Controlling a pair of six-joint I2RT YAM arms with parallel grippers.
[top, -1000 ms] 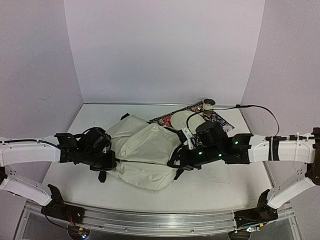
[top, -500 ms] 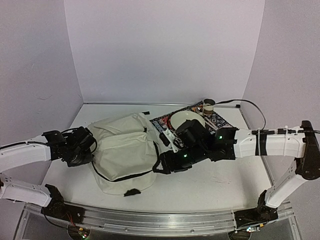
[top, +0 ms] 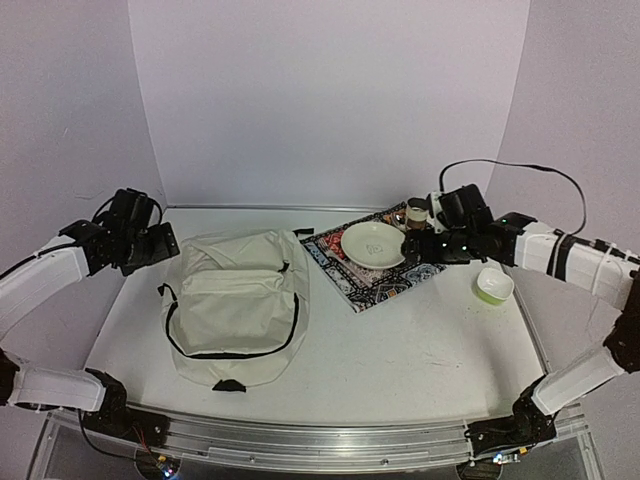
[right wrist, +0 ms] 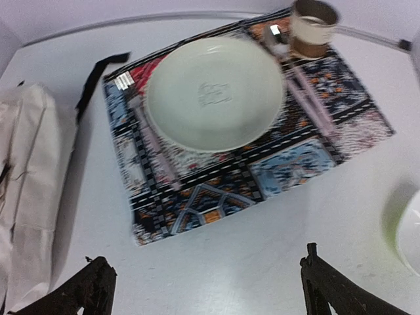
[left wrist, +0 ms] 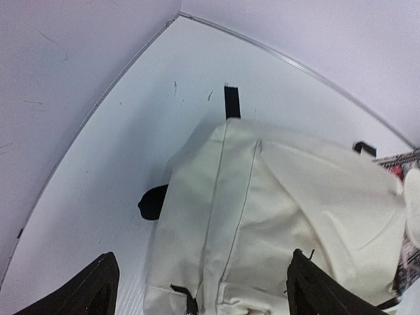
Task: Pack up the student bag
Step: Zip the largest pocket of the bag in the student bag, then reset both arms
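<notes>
Student bag (top: 240, 305) lies flat on the desk (top: 430, 350), left of centre, long axis running from the near edge toward the back wall. Cream fabric, with black zipper trim curving across its lower half. One dark tab (top: 230, 385) shows at its near end and one dark strap end (top: 303, 232) at its far right corner. Left pincer (top: 160, 243) is off the bag's far left corner, raised above the desk and not touching the fabric. In the left wrist view its fingers (left wrist: 98, 285) stand wide apart at the bottom corners of the frame, with nothing between them: open and empty. The bag (left wrist: 275, 216) fills the space below the left pincer (left wrist: 200, 289). Right pincer (top: 415, 245) is over the far right of the desk, above a patterned placemat (top: 385, 280). In the right wrist view the right pincer (right wrist: 210, 289) is likewise spread wide and grips nothing. On the placemat (right wrist: 289, 164) sit a pale round plate (right wrist: 213, 92) and, at the far corner, a brown cup (right wrist: 314, 26). Slender pale items lie on either side of the plate, too blurred to identify. A light green bowl (top: 492, 285) stands on the bare desk just right of the placemat. The bag's right edge is just beside the placemat's left corner; I cannot tell if they touch.
</notes>
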